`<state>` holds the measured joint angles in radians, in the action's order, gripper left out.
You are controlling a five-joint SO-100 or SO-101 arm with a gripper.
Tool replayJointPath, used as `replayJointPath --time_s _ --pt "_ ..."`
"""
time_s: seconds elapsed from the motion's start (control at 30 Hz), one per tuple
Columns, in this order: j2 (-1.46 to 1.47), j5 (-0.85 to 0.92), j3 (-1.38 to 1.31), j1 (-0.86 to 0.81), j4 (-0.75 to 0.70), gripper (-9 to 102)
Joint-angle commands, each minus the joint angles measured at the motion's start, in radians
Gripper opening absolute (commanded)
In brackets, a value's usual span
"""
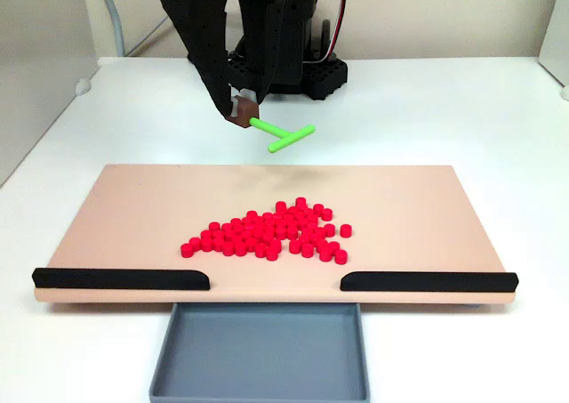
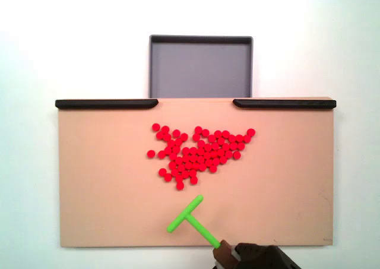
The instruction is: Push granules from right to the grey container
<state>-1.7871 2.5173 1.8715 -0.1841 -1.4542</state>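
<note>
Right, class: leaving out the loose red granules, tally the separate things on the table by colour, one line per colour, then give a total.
Black: 2, a left strip and a right strip in a fixed view
Beige: 1, the board
Blue-grey: 1, the grey container
Green: 1, the T-shaped pusher stick
Total: 5

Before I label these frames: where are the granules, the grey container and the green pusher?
granules (image 2: pixel 199 156): fixed view, middle of the red pile.
grey container (image 2: pixel 200 67): fixed view, bare floor.
green pusher (image 2: pixel 185 214): fixed view, crossbar.
</note>
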Motion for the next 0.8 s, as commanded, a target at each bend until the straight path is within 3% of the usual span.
replayJointPath --time_s 0.0,0.2,0.37,0.77 --pt "-0.032 0.138 -0.035 -0.018 0.000 0" --pt "-0.034 0.227 -0.041 -0.067 0.000 0" --pt "-0.002 0.465 -0.052 -0.144 0.000 0" --pt "0.152 0.629 -0.193 -0.192 0.000 0"
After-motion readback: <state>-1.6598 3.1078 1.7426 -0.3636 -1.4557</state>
